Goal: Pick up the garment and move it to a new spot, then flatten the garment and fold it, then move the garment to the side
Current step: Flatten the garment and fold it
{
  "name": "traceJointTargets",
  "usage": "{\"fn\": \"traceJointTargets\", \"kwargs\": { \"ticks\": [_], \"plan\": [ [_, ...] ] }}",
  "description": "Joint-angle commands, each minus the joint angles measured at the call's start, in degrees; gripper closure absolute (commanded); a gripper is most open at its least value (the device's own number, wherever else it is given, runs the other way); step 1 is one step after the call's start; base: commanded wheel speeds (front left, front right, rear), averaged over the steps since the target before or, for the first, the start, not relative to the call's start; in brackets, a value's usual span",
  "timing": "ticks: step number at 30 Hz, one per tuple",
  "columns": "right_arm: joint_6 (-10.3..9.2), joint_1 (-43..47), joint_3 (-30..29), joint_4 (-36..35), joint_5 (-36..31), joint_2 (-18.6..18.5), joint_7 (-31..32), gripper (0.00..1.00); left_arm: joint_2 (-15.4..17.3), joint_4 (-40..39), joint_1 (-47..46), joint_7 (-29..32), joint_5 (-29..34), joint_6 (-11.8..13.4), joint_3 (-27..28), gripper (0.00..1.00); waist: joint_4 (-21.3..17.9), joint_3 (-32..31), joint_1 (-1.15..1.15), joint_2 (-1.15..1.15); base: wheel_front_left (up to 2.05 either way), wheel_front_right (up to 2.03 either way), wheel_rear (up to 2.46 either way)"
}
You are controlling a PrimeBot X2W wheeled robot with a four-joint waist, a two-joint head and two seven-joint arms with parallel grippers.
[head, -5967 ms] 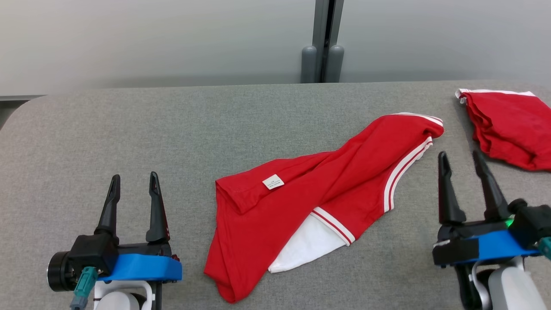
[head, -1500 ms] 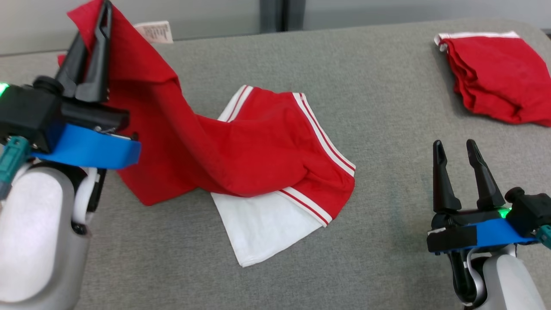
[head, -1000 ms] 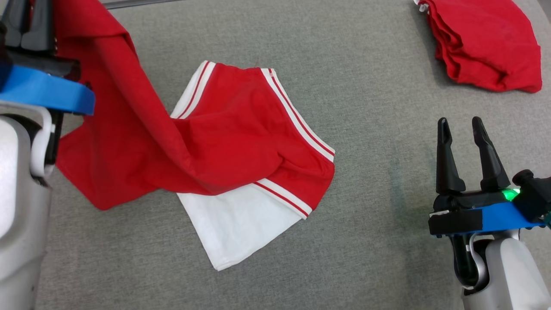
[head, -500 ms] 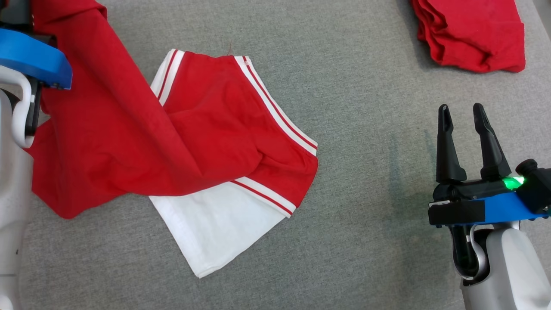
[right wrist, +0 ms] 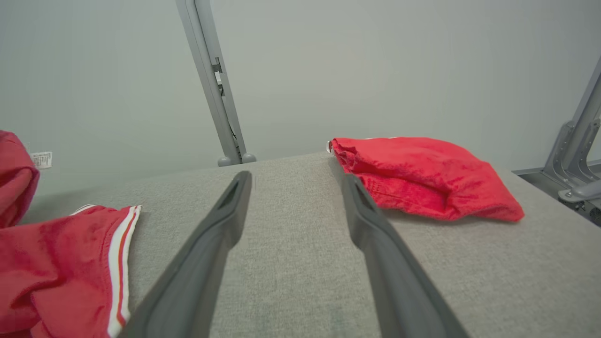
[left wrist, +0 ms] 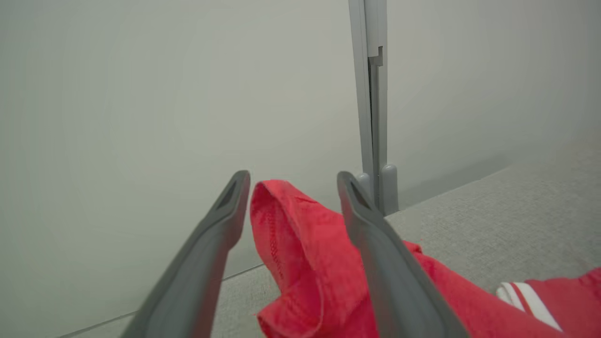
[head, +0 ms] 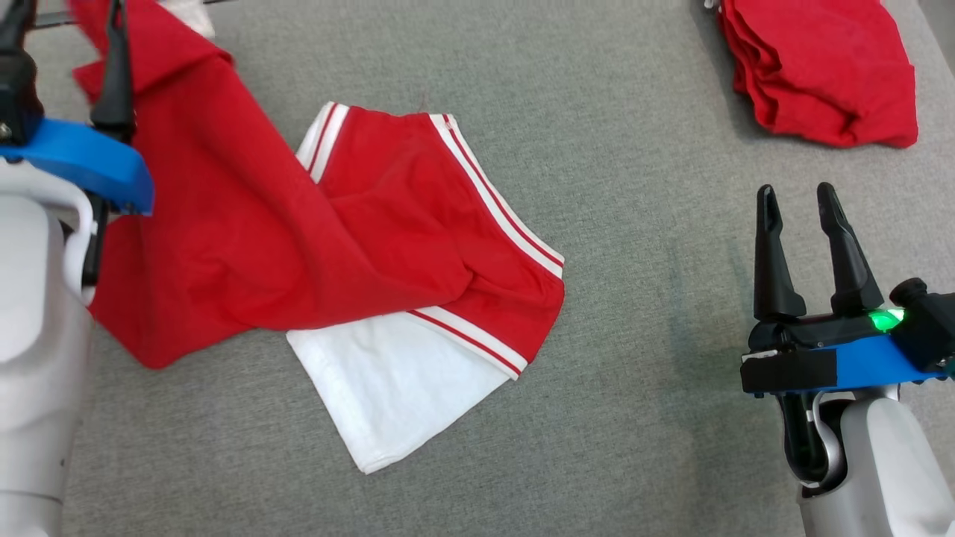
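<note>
The garment (head: 298, 246) is a red piece with white-striped hems and a white panel (head: 395, 388), crumpled on the grey table, its left end lifted up toward the far left. My left gripper (head: 66, 11) stands open at that raised end. In the left wrist view a red fold (left wrist: 300, 263) stands loose between the spread fingers of the left gripper (left wrist: 293, 178), and neither finger presses on it. My right gripper (head: 794, 190) hovers open over bare table at the right, well clear of the garment (right wrist: 56, 253); nothing is between the fingers of the right gripper (right wrist: 296, 178).
A second red garment (head: 821, 74) lies bunched at the table's far right corner (right wrist: 422, 173). The grey table (head: 656, 298) is bare between the two garments. A grey post (left wrist: 373, 117) rises behind the far edge against a pale wall. A metal frame (right wrist: 577, 141) stands off the right side.
My left gripper has gone from shut on the garment's raised edge to open, so the cloth now sits loose between its fingers. The head camera shifted slightly. The right gripper has shifted a little and come lower.
</note>
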Motion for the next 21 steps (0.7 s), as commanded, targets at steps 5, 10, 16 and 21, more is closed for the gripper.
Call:
{"fn": "traceJointTargets", "kwargs": {
  "ticks": [5, 10, 16, 21],
  "plan": [
    [0.01, 1.0, 0.3, 0.6, -0.4, -0.1, -0.2, 0.0, -1.4, 1.7, 5.0, -0.8, -1.5, -0.1, -0.2, 0.0, 1.3, -2.4, 0.0, 0.0, 0.0, 0.0, 0.0],
    [0.01, 2.0, -0.2, 0.7, -0.5, -0.1, -0.2, 0.0, -2.6, -1.0, 8.5, -0.9, -2.3, 0.9, 0.9, 0.0, 2.5, -3.7, 0.0, 0.0, 0.0, 0.0, 0.0],
    [0.01, 3.1, -0.7, 0.9, -0.8, -0.1, -0.2, 0.0, -3.5, -9.9, 14.2, -0.9, -2.6, 2.8, 3.9, 0.0, 4.1, -5.3, 0.0, 0.0, 0.0, 0.0, 0.0],
    [0.01, 3.8, -0.6, 1.2, -0.9, -0.1, -0.2, 0.0, -5.0, -19.2, 21.4, -0.9, -1.7, 4.3, 7.2, 0.0, 5.9, -7.2, 0.0, 0.0, 0.0, 0.0, 0.0]
  ]
}}
